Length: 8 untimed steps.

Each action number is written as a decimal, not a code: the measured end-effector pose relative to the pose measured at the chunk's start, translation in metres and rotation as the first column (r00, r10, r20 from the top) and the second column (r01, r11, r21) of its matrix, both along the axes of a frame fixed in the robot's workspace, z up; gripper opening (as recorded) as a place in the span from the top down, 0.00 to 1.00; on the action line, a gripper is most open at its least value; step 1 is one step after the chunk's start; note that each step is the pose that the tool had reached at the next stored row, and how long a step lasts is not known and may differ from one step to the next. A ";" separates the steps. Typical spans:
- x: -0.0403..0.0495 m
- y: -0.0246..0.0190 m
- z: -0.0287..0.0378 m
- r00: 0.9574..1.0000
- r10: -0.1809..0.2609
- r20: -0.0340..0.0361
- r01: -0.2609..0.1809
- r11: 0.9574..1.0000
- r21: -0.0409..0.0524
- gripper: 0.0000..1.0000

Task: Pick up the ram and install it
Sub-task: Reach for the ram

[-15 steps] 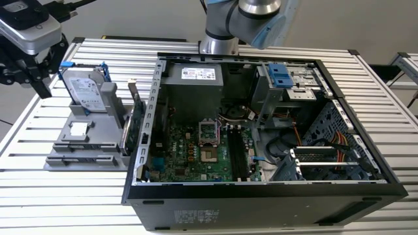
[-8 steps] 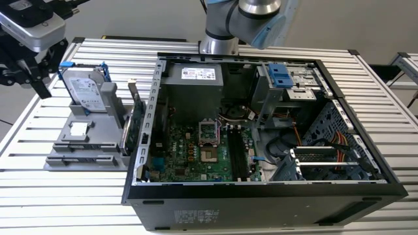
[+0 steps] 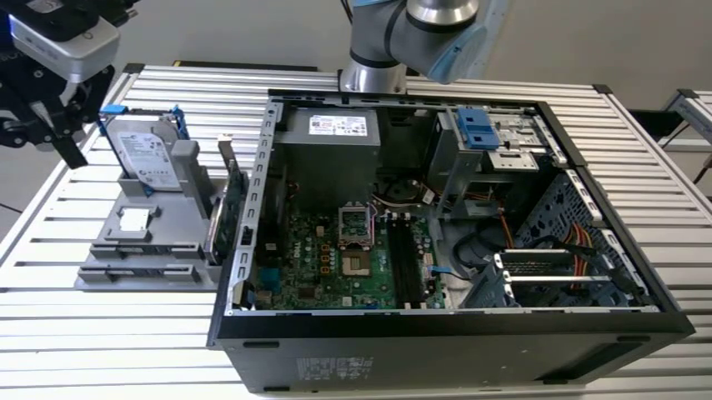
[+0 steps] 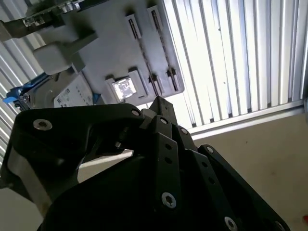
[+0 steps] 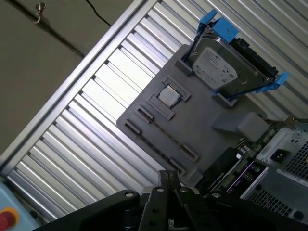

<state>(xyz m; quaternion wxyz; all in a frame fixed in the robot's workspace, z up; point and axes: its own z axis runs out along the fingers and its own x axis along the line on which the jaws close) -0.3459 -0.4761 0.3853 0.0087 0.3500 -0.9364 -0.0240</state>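
Ram [image 3: 405, 260]: long, dark, narrow stick

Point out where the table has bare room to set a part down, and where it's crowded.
Bare table slats lie between the grey holder and the table's near edge, on the exterior view's left of the computer case. Crowded: the gap between holder and case, where the expansion card stands.

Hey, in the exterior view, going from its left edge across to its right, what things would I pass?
pincer → hard drive in its blue frame → upright green card → main circuit board inside the open computer case → perforated metal cage
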 end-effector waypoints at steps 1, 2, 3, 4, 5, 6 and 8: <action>0.0000 0.0000 0.0000 1.000 0.012 0.000 -0.012 1.000 0.000 1.00; 0.0000 0.0000 0.0000 1.000 0.024 0.000 -0.024 1.000 0.000 1.00; 0.0000 0.0000 0.0000 0.999 0.035 0.000 -0.035 0.999 0.000 1.00; 0.0000 0.0000 0.0000 0.999 0.047 0.000 -0.047 0.999 0.000 1.00; 0.0000 0.0000 0.0000 0.998 0.060 0.000 -0.060 0.998 -0.001 1.00; 0.0001 0.0000 0.0000 0.997 0.072 0.000 -0.072 0.997 -0.001 1.00; -0.0001 0.0001 0.0000 0.995 0.095 0.000 -0.095 0.995 -0.001 1.00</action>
